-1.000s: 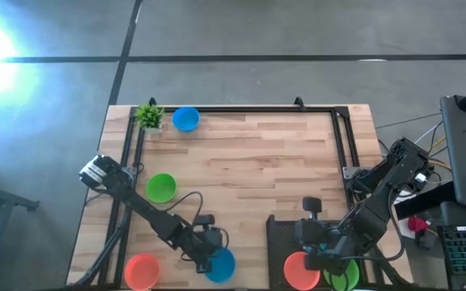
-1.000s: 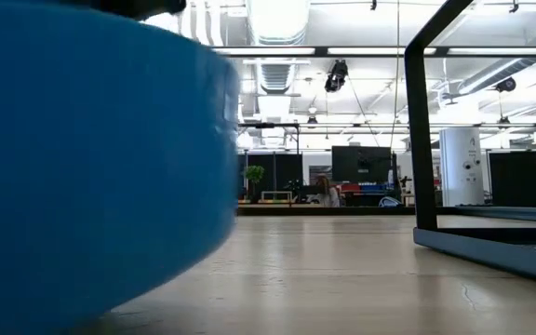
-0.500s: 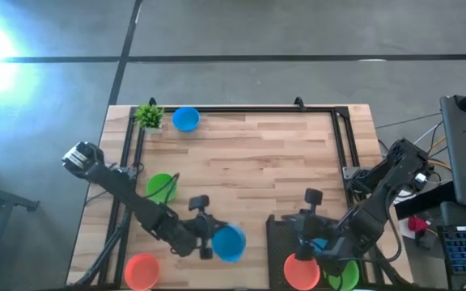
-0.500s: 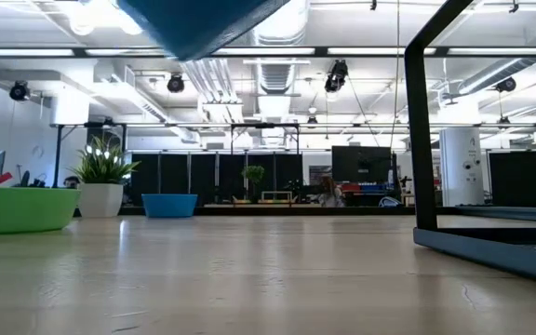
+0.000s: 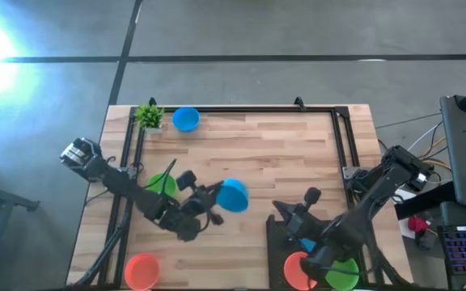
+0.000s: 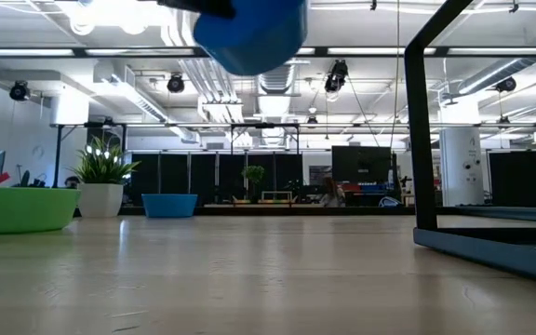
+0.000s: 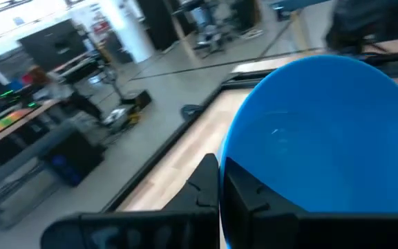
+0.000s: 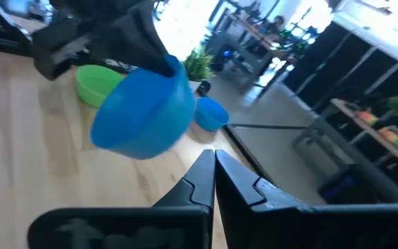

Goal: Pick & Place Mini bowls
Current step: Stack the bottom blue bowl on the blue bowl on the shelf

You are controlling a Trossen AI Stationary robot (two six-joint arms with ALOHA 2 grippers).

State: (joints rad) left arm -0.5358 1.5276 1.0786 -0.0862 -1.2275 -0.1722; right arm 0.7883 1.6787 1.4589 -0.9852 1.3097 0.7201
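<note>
My left gripper (image 5: 211, 199) is over the middle of the table, shut on a blue mini bowl (image 5: 233, 196) that shows high in the low view (image 6: 249, 33). My right gripper (image 5: 296, 220) hovers shut above the far edge of the black tray (image 5: 277, 242) and holds nothing. An orange bowl (image 5: 296, 271) and a green bowl (image 5: 344, 275) sit in the tray; something blue (image 5: 306, 243) is half hidden under the right arm. On the table rest a green bowl (image 5: 162, 187), an orange bowl (image 5: 142, 271) and a far blue bowl (image 5: 185, 119). My left gripper holds the blue bowl by its rim (image 7: 224, 160), on the side nearest the wrist. One finger (image 7: 202, 183) is outside the wall and the other (image 7: 244, 190) inside the hollow. The bowl is lifted clear of the table and tilted (image 8: 144, 114).
A small potted plant (image 5: 148, 115) stands at the far left corner beside the far blue bowl. A black frame (image 5: 257, 110) runs along the far edge and both sides; its post (image 6: 417, 121) rises in the low view. The wood between the arms is bare.
My left gripper has lifted the blue bowl off the table near its near edge and carried it up and toward the far edge, slightly rightward; the bowl now hangs tilted. My right gripper has drawn back from over the tray's bowls toward the tray's far edge.
</note>
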